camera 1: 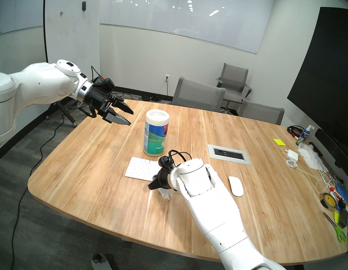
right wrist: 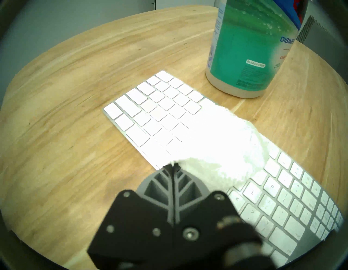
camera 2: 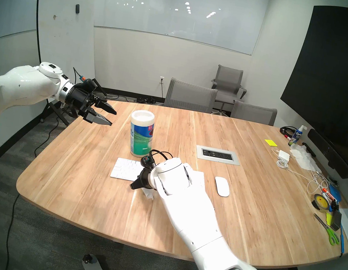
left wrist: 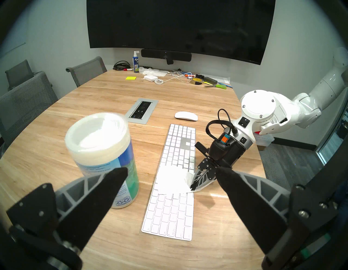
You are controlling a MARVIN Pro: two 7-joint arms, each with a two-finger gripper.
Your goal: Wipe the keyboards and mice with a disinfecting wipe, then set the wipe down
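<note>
My right jaws (right wrist: 172, 166) are clenched on a corner of the white disinfecting wipe (right wrist: 216, 143). In the right wrist view the two fingers meet in one seam with the wipe bunched at their tips. From there the wipe spreads toward 1 o'clock and lies across the middle of the white keyboard (right wrist: 150, 111), covering a band of keys. Bare keys show at 10 o'clock and again at 4 o'clock of it.

The left wrist view confirms this: the wipe (left wrist: 172, 180) drapes over the keyboard (left wrist: 169, 211) about halfway along its length, and the right jaws (left wrist: 202, 178) sit at the slab's edge, angled down toward the surface (left wrist: 94, 98).

My left jaws (camera 1: 123, 115) are released, fingers spread with nothing between them. They hang above the surface's edge, at about 9 o'clock of the wipes canister (camera 1: 155, 132) and clear of it.

The canister stands upright just beyond the keyboard (camera 1: 140, 168), at its 12 o'clock in the head view, near but not touching. The white mouse (camera 1: 235, 186) lies at 3 o'clock of the keyboard, apart from it, with my right forearm crossing between them. The power outlet panel (camera 1: 229, 154) is set into the wood at 11 o'clock of the mouse.
</note>
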